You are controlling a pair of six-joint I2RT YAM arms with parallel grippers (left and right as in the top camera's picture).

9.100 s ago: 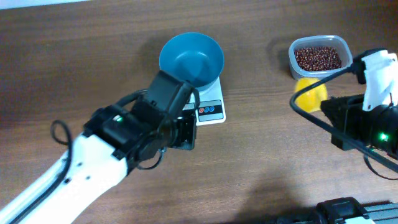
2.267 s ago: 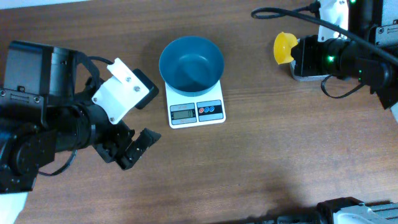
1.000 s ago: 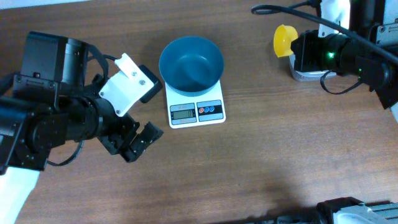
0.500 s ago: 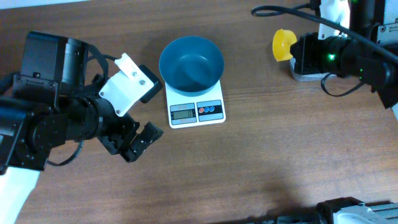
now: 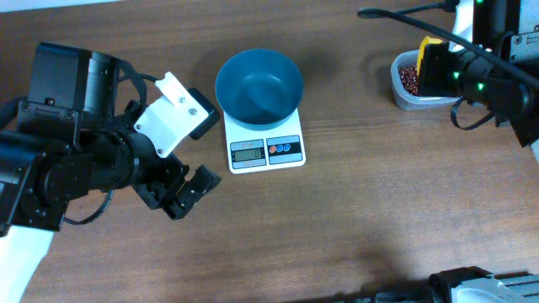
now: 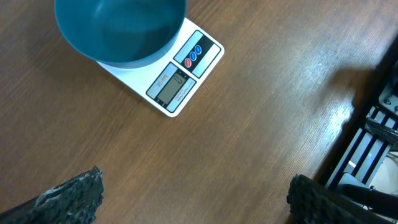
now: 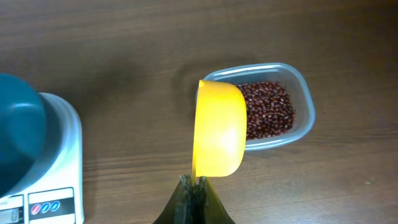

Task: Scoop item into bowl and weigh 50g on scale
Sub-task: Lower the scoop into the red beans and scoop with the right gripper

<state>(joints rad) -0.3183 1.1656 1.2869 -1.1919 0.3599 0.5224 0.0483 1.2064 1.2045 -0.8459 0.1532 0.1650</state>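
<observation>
The blue bowl (image 5: 258, 84) stands empty on the white scale (image 5: 266, 150); both also show in the left wrist view, bowl (image 6: 118, 31) and scale (image 6: 183, 74). The item, small red-brown beans (image 7: 268, 112), lies in a clear tub (image 5: 414, 99) at the back right. My right gripper (image 7: 194, 182) is shut on the handle of a yellow scoop (image 7: 217, 127), which is turned on its edge above the tub's left part. My left gripper (image 5: 187, 192) is open and holds nothing, over bare table to the front left of the scale.
The scale's display and its red and blue buttons (image 5: 285, 149) face the table's front. Cables and the right arm's body (image 5: 493, 76) crowd the back right corner. A metal frame (image 6: 373, 155) shows at the table's edge in the left wrist view.
My right gripper has carried the yellow scoop rightward, from beside the tub to over it, and turned it on edge. The left arm has risen and its gripper has opened.
</observation>
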